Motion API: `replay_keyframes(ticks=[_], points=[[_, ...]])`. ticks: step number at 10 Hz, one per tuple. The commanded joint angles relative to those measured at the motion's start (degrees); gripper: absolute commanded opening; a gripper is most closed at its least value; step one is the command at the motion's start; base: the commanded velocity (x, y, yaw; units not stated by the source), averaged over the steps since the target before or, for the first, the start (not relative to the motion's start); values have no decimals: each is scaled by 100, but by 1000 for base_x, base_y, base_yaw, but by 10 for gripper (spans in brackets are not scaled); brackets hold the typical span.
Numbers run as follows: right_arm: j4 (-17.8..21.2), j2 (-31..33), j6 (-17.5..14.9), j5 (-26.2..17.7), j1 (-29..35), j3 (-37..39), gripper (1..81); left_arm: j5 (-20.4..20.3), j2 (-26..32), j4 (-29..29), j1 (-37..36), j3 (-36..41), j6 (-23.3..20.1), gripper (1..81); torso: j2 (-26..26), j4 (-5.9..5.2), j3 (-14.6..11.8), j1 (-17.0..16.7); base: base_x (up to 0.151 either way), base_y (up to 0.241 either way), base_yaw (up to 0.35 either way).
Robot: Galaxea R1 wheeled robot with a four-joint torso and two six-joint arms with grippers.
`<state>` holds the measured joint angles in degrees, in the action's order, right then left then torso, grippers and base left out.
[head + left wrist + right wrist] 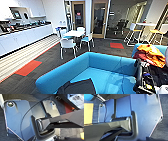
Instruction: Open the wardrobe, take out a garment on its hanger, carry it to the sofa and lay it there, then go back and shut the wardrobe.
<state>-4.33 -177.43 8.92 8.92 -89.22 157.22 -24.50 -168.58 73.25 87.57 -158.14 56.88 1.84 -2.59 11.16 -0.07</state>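
One blue sofa (105,71) curves across the head view, and one black garment (80,87) lies on its seat at the near edge. One heap of orange clothing (152,55) sits on the sofa's far end. Whether either pincer is spread or pressed together cannot be told.

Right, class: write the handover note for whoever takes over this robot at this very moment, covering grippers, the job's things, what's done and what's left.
Grippers: whether the jaws are open or shut cannot be told on either arm.
Things: the blue sofa is directly ahead in the head view. A black garment lies on its seat at the near edge; its hanger cannot be made out. Orange clothing is heaped on the sofa's right end.
Done: the garment appears to be laid on the sofa.
Left: going back and closing the wardrobe.
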Motion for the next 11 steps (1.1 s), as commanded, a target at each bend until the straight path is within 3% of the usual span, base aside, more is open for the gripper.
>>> replay_keyframes(ticks=[1,11], points=[[-77,-49,-22,-339,93,-26,811,139,35,40,-121,-51,-37,811,0,0,0,7,-63,0,0],[-77,-49,-22,-339,75,-34,811,139,8,75,-112,-51,-37,811,6,0,-2,7,-91,0,0]])
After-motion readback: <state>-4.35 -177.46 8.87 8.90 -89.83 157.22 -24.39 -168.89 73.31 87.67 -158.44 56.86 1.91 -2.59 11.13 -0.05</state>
